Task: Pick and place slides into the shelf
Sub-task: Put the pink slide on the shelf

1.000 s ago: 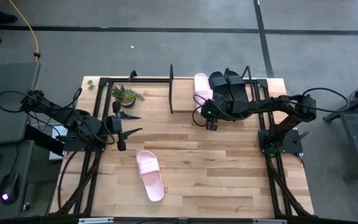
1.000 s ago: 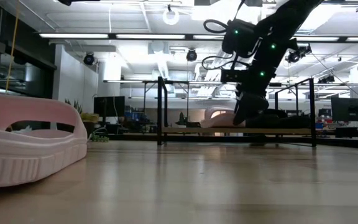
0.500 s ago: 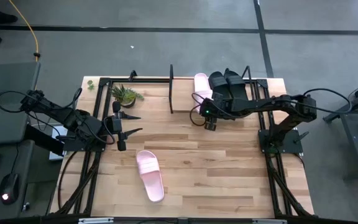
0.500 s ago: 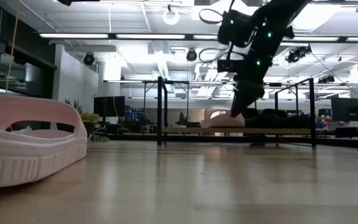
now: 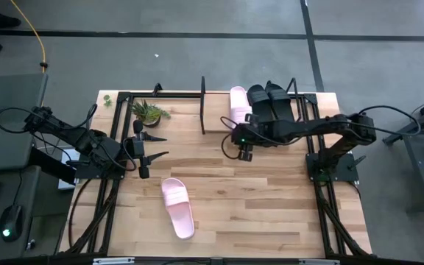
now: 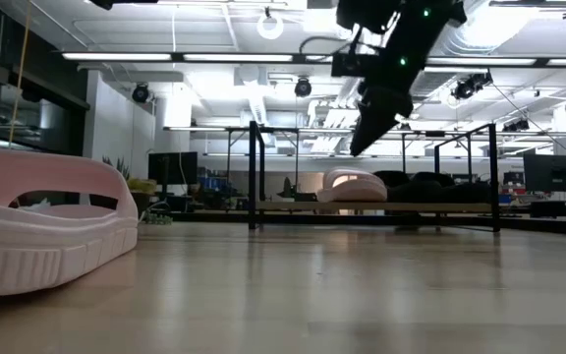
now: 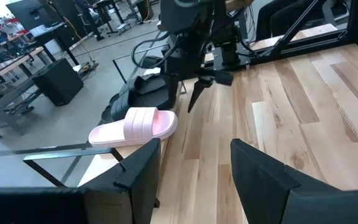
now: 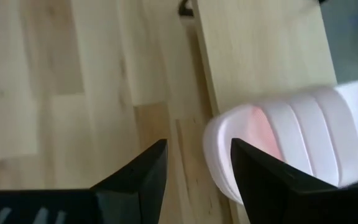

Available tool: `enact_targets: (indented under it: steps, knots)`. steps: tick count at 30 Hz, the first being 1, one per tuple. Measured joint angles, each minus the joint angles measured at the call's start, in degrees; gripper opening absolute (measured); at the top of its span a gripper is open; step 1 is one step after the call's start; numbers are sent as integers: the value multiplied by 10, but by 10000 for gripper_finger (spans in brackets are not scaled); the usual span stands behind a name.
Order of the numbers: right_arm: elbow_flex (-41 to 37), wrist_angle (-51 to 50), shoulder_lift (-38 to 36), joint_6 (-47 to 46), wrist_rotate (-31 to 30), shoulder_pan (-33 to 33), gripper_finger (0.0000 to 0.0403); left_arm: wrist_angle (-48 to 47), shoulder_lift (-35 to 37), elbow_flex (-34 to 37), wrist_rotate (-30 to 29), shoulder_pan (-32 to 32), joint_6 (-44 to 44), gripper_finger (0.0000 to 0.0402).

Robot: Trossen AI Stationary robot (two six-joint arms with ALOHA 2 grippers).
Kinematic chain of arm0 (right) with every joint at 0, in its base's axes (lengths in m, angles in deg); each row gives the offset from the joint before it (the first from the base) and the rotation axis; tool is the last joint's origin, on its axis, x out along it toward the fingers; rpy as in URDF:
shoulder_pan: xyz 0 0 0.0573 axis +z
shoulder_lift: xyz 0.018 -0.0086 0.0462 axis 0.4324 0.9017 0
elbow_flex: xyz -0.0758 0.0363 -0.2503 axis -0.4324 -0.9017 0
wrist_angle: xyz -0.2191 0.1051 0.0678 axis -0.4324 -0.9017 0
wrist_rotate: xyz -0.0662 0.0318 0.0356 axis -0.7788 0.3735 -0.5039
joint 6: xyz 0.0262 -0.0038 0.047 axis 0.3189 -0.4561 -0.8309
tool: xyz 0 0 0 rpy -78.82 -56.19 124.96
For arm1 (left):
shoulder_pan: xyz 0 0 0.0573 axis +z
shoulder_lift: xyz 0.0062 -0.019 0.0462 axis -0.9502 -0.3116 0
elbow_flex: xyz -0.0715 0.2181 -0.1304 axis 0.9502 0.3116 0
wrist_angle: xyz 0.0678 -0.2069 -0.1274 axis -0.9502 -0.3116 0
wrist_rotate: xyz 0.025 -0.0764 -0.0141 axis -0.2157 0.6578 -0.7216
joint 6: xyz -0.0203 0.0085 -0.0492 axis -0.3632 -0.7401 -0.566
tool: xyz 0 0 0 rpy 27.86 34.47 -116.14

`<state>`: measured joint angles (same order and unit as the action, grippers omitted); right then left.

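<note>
Right jaws apart and empty, raised over the counter just in front of the shelf. Behind them, on the shelf board, one pink slide beside two black slides. Left jaws also apart, holding nothing, at the counter's left side near a small potted plant. Second pink slide lying on the counter, well apart from the shelf.

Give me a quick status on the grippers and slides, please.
Right gripper open, empty, raised by the shelf. Left gripper open, idle. Three slides shelved; one pink slide on the table. Path clear.
</note>
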<state>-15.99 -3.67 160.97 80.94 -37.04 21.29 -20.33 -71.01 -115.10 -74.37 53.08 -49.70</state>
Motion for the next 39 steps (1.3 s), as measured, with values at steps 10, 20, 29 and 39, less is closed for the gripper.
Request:
enact_targets:
  steps: [10, 20, 29, 39]
  knots:
    - [29, 4, 0, -39, 43, 42, 168, -12, 0, 0, 0, 0, 0, 177]
    - [39, 53, 0, -39, 59, 80, 168, -53, 0, 0, 60, 0, -77, 177]
    - [39, 63, 0, -109, 94, 109, 168, -110, -3, 1, 141, 0, -191, 177]
    - [39, 64, 0, -151, 96, 155, 168, -110, -31, 54, 180, 0, -282, 177]
